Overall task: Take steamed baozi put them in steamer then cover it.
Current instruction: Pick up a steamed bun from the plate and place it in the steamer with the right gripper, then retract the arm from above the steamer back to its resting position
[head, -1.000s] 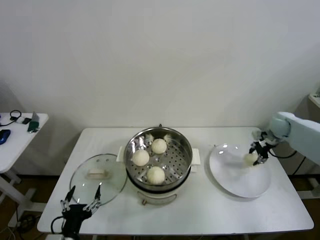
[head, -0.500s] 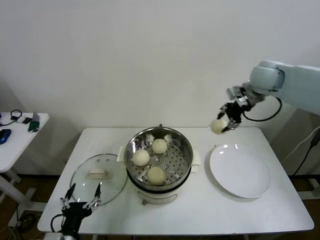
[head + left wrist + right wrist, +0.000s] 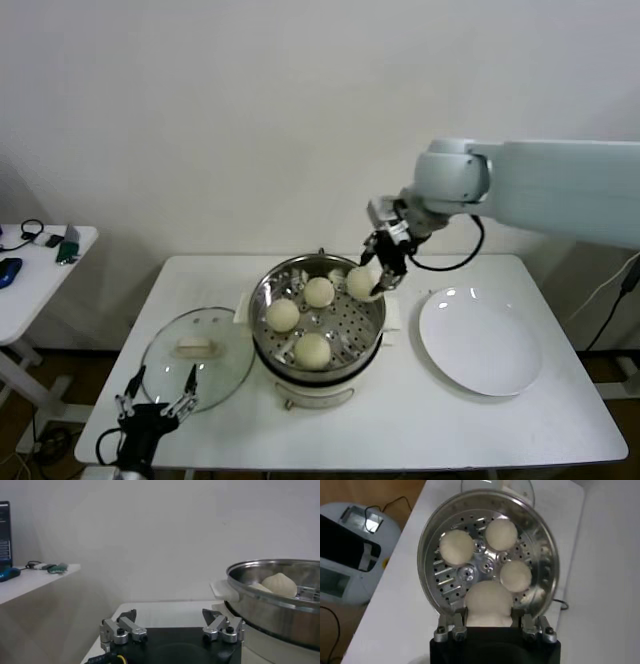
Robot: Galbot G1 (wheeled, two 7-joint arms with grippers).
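The fourth steamed baozi (image 3: 362, 283) hung just above the right inner edge of the steamer (image 3: 372, 330), clamped between the fingers of the right gripper (image 3: 377, 277). The right wrist view showed this bun (image 3: 488, 603) pressed between the two fingers over the perforated tray. Three other buns (image 3: 313, 350) lay on the tray inside the pot. The cover (image 3: 230, 345) lay flat on the white table (image 3: 420, 430), just left of the steamer. A white plate (image 3: 480, 345) stood to the right of the pot. The left gripper (image 3: 155, 408) waited low at the front left edge of the table, with fingers spread wide and holding nothing.
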